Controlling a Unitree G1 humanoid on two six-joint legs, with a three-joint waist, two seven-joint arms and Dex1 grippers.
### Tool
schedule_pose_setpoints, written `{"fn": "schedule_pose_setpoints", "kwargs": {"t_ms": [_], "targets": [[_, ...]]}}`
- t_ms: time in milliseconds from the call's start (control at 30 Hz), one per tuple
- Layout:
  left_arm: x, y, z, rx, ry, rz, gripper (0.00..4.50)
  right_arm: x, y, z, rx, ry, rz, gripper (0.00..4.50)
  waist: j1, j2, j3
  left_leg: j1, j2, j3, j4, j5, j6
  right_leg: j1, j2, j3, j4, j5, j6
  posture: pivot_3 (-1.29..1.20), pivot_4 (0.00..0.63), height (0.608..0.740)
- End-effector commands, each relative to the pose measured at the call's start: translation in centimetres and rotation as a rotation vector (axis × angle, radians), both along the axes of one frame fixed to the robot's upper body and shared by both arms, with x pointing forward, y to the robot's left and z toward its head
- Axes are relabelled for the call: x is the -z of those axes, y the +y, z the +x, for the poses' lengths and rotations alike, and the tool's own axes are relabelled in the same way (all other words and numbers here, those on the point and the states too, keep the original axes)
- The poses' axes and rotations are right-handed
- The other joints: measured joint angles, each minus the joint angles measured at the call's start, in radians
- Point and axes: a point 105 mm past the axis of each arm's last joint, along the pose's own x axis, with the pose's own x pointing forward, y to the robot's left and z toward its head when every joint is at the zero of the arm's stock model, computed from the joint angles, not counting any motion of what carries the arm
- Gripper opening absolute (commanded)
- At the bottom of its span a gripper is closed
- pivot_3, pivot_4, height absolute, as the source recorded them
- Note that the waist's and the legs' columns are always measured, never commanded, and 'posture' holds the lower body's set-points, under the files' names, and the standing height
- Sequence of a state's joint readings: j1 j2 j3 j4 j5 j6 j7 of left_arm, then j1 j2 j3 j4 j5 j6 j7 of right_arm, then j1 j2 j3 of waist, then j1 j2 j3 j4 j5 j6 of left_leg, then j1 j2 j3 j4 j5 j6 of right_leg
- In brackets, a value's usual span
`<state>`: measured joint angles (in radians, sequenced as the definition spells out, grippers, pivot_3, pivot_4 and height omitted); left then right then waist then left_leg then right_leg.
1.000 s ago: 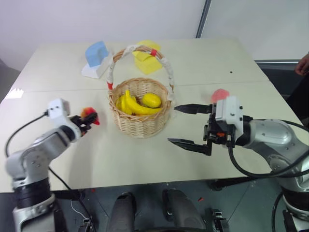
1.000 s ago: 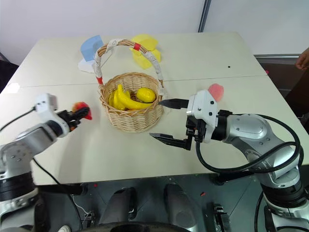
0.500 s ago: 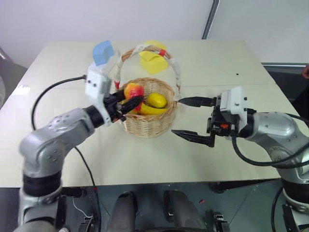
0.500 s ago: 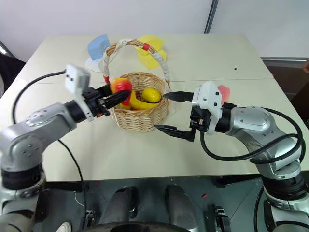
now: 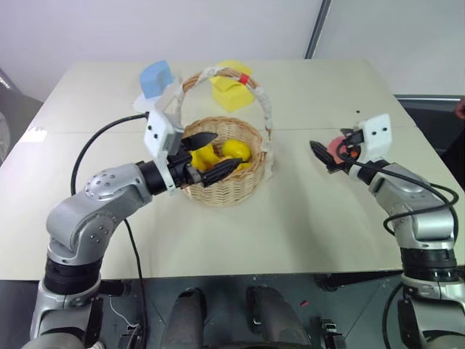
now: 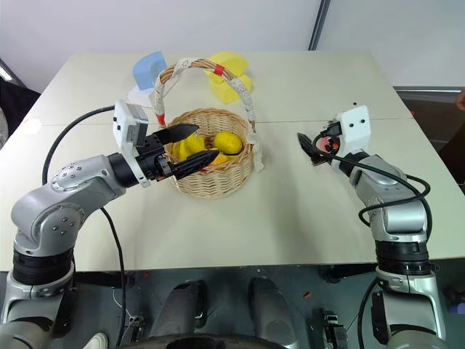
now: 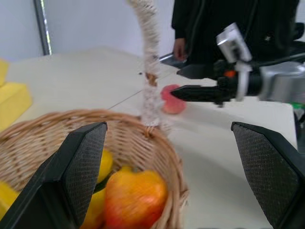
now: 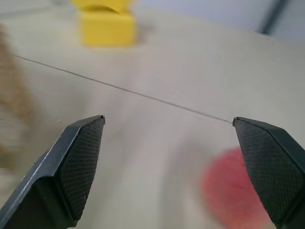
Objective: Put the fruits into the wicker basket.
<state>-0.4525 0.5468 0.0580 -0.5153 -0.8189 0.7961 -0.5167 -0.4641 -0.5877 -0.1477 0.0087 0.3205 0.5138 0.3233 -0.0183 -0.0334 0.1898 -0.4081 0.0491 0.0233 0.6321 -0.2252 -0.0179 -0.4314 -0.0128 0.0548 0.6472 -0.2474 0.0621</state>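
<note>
The wicker basket [image 5: 231, 190] stands mid-table with its arched handle [image 5: 258, 91] up. My left gripper [image 5: 211, 154] hangs open over its near-left rim, holding nothing. In the left wrist view the red-orange mango [image 7: 136, 198] lies inside the basket [image 7: 162, 152] below the open gripper [image 7: 167, 126]. The pink peach [image 5: 336, 142] rests on the table to the right of the basket. My right gripper [image 5: 330, 149] is open just in front of it, partly covering it. From the right wrist view the peach [image 8: 233, 188] sits low between the spread fingers [image 8: 81, 162].
Yellow bananas [image 5: 201, 156] and a lemon [image 5: 234, 150] also lie in the basket. A blue block on a white base [image 5: 155, 78] and a yellow block [image 5: 231, 91] stand behind it. A person in dark clothes [image 7: 214, 19] stands past the table's far right side.
My left gripper carried the mango right, over the basket, then opened and let it drop in. My right arm swung right and forward to the peach, still open.
</note>
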Motion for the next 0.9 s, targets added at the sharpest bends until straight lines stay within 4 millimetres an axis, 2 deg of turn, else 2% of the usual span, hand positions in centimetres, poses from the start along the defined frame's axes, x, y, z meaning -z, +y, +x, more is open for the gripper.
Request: {"fn": "schedule_pose_setpoints", "kwargs": {"t_ms": [33,233,433,533,600,667,733,767,833,900], "targets": [[-0.7,-0.4,-1.2,0.045,-0.048,-0.003,4.45,-0.7,-2.3,1.5,0.129,-0.045,-0.006,4.5,-0.004,0.0,0.0,0.0,0.0,0.0,0.0,0.0,0.0,0.0,0.0,0.0,0.0,0.0,0.0,0.0,0.15,0.74],[-0.6,-0.7,-2.3,0.071,-0.056,0.0,4.45,2.2,-3.9,3.1,0.2,0.082,0.108,4.5,-0.004,0.0,0.0,0.0,0.0,0.0,0.0,0.0,0.0,0.0,0.001,0.0,0.0,0.001,0.002,0.0,0.15,0.74],[-0.3,-0.9,-2.8,0.088,-0.054,0.006,4.45,3.1,-4.0,4.1,0.201,0.112,0.161,4.5,-0.004,0.0,0.0,0.0,0.0,0.0,0.0,0.0,0.0,0.0,0.001,0.0,0.0,0.002,0.003,0.0,0.15,0.74],[-0.3,-0.9,-2.7,0.085,-0.057,0.014,4.5,3.0,-4.1,4.3,0.203,0.104,0.169,3.65,-0.004,0.0,0.0,0.0,0.0,0.0,0.0,0.0,0.0,0.0,0.001,0.0,0.0,0.002,0.003,0.0,0.15,0.74],[-0.2,-0.9,-2.6,0.08,-0.058,0.02,4.5,2.6,-4.1,4.3,0.204,0.088,0.167,2.65,-0.004,0.0,0.0,0.0,0.0,-0.001,0.0,0.0,0.0,0.0,0.001,0.0,0.0,0.002,0.003,0.0,0.15,0.74],[-0.1,-0.7,-2.5,0.074,-0.06,0.023,4.5,2.1,-3.9,4.2,0.195,0.069,0.144,2.2,-0.004,0.0,0.0,0.0,0.0,-0.001,0.0,0.0,0.0,0.0,0.001,0.0,0.0,0.002,0.003,0.0,0.15,0.74],[0.1,0.0,-2.2,0.046,-0.058,0.034,4.5,0.7,-3.2,3.5,0.138,0.023,0.084,2.19,-0.004,0.001,0.0,0.0,0.0,-0.001,0.0,0.0,0.0,0.0,0.001,0.0,0.0,0.002,0.003,0.0,0.15,0.74],[0.3,0.6,-2.0,0.021,-0.055,0.038,4.5,-0.5,-2.2,2.7,0.059,-0.018,0.015,2.19,-0.004,0.001,0.0,0.0,0.0,-0.001,0.0,0.0,0.0,0.0,0.001,0.0,0.0,0.002,0.003,0.0,0.15,0.74],[0.8,2.0,-1.7,-0.025,-0.048,0.044,4.5,-2.4,0.6,0.5,-0.144,-0.08,-0.104,2.19,-0.002,0.003,0.001,0.0,0.001,-0.001,-0.001,0.0,0.0,0.0,0.001,0.0,0.0,0.001,0.004,0.0,0.15,0.74],[1.1,3.3,-1.5,-0.062,-0.043,0.042,4.5,-3.1,3.4,-2.5,-0.362,-0.097,-0.168,2.19,-0.002,0.004,0.001,0.0,0.001,-0.001,-0.002,0.0,0.0,-0.001,0.001,0.0,0.001,0.001,0.005,0.0,0.15,0.74]]}}
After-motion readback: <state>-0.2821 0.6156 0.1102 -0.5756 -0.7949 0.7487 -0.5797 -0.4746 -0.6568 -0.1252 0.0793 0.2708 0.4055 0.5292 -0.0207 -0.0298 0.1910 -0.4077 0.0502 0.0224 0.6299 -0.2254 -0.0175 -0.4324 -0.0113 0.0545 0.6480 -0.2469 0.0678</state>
